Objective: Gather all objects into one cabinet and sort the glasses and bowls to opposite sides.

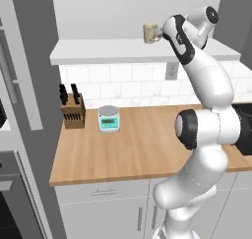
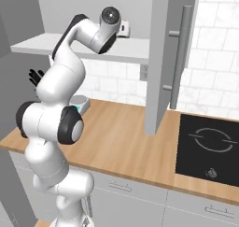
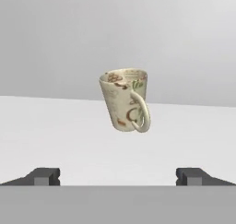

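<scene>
The beige mug [image 3: 125, 100] stands upright on the cabinet's white shelf floor [image 1: 98, 50], handle toward the hand [image 3: 118, 176], whose fingers are spread wide, empty. Nothing between them.

Matt ceramic-looking cream mug [image 3: 124, 100] with printed pattern; smooth matt white shelf floor [image 3: 69, 135]; wood-grain countertop [image 1: 138, 149]; glossy black cooktop [image 2: 210, 149].

A cream mug [image 3: 124, 100] is standing alone on the white shelf floor [image 3: 55, 131], directly ahead of the wide-spread gripper [image 3: 118, 176], with bare shelf lying open on both sides of it. An open cabinet door [image 2: 161, 58] is hanging just right of the arm, blocking sideways travel.
</scene>
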